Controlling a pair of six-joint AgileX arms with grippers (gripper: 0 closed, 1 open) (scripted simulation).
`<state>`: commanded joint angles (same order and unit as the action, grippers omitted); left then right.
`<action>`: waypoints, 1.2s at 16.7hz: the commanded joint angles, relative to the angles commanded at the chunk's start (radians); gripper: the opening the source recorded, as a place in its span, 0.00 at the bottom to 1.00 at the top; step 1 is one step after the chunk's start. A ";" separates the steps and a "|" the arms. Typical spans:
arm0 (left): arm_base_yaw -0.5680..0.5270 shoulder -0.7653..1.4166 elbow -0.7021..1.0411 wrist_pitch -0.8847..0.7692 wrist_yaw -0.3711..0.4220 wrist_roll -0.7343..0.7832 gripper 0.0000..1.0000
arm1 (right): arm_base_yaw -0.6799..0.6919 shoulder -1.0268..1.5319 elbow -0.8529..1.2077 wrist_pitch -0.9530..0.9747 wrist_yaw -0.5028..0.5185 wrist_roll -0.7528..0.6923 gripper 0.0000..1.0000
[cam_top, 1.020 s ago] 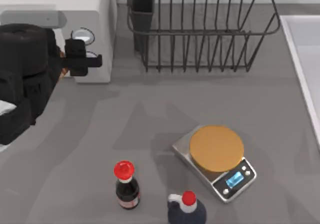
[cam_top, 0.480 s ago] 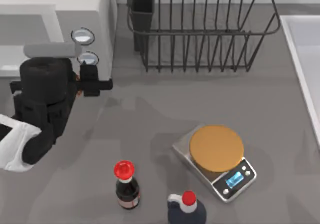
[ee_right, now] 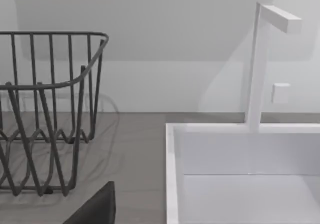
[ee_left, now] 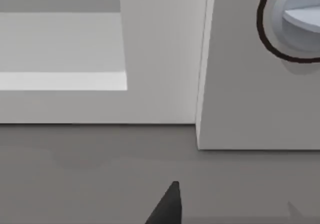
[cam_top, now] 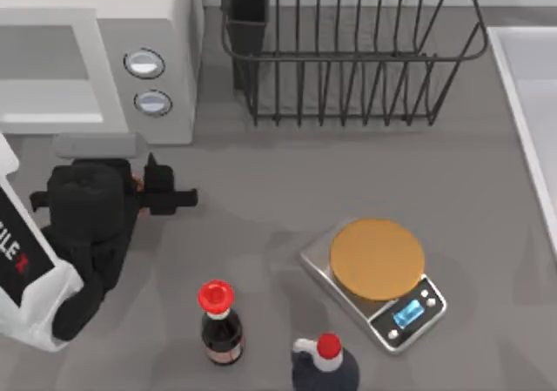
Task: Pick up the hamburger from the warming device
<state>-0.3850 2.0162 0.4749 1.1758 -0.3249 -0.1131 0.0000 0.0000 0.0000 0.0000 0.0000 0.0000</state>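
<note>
Left gripper sits just outside the warming device; I cannot tell how wide it is. A bit of orange, maybe the hamburger, peeks beside it from above. My wrist camera sees the open front, one finger tip, one knob.

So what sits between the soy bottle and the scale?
Nothing: in the top view, bare grey table separates the red-capped bottle from the scale. The dark jug stands nearer the camera, off that line.
</note>
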 joint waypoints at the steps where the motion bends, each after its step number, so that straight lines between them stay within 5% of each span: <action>1: 0.000 0.001 -0.001 0.002 0.000 0.000 0.00 | 0.000 0.000 0.000 0.000 0.000 0.000 1.00; 4: 0.000 0.001 -0.001 0.002 0.000 0.000 0.00 | 0.000 0.000 0.000 0.000 0.000 0.000 1.00; 17: 0.000 0.001 -0.001 0.002 0.000 0.000 0.98 | 0.000 0.000 0.000 0.000 0.000 0.000 1.00; 20: 0.000 0.001 -0.001 0.002 0.000 0.000 1.00 | 0.000 0.000 0.000 0.000 0.000 0.000 1.00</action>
<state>-0.3850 2.0176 0.4742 1.1775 -0.3248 -0.1131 0.0000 0.0000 0.0000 0.0000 0.0000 0.0000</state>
